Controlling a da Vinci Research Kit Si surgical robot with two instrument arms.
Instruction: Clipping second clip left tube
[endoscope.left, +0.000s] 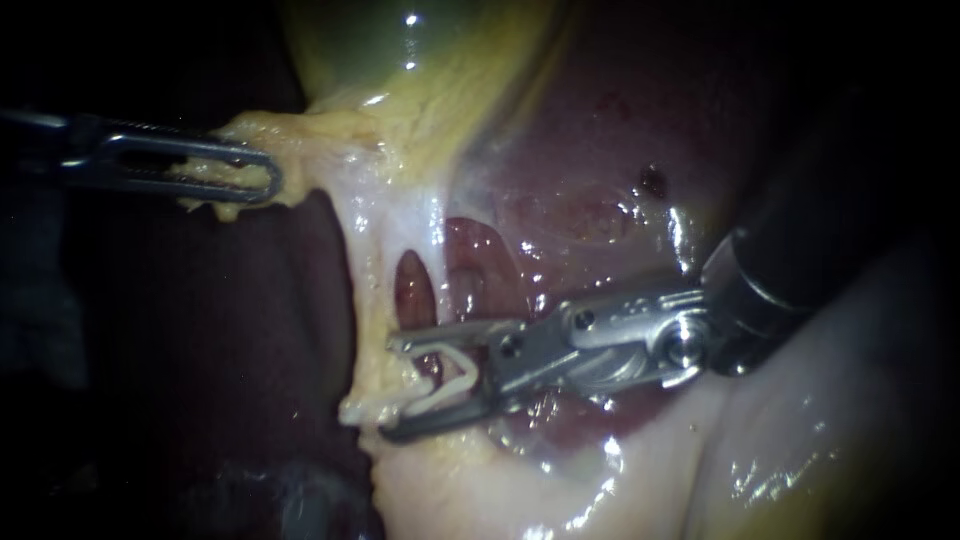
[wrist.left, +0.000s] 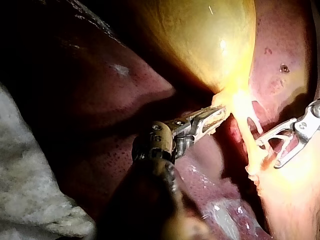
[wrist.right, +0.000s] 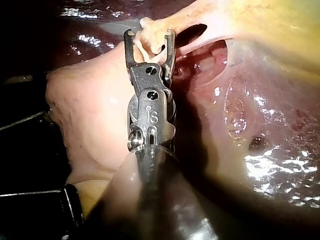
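Against the dark red liver (endoscope.left: 600, 150), the left tube (endoscope.left: 366, 300) runs top to bottom below the gallbladder (endoscope.left: 400, 60), pale yellow and glistening. My right instrument (endoscope.left: 390, 390), jaws wide, holds an open white clip (endoscope.left: 410, 402) astride its lower end; my left instrument (endoscope.left: 262, 176) clamps yellow tissue (endoscope.left: 300, 135).

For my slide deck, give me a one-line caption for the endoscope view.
Left instrument grips yellow tissue; right instrument holds a white clip at the tube.

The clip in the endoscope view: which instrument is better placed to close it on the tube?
Right. The right instrument holds the open clip in its jaws, with the tube seemingly between the clip's arms. The left instrument is occupied: its jaws grip the yellow tissue, apart from the clip.
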